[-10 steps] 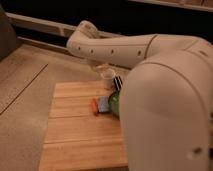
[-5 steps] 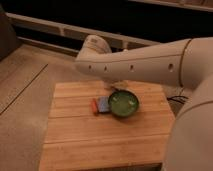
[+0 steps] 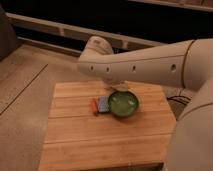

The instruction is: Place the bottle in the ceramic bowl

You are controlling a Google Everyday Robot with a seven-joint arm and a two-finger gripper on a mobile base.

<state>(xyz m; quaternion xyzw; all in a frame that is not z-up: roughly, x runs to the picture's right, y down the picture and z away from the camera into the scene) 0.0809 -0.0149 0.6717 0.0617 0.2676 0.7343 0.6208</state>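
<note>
The ceramic bowl [image 3: 123, 104], glossy green inside with a dark rim, sits on the wooden table [image 3: 100, 140] near its far middle. Its inside looks empty from here. My white arm [image 3: 145, 65] reaches across the view from the right, just above and behind the bowl. My gripper [image 3: 119, 87] is mostly hidden under the arm's end, right at the bowl's far rim. The bottle is hidden from view.
A flat blue block [image 3: 102, 104] lies just left of the bowl, touching or nearly touching it. A small orange-red piece [image 3: 94, 106] lies beside the block on its left. A pale railing [image 3: 55, 27] runs behind the table, with speckled floor [image 3: 25, 85] to the left.
My arm has swung aside, uncovering the bowl. A pale thing seen at the arm's end a second ago no longer shows.
</note>
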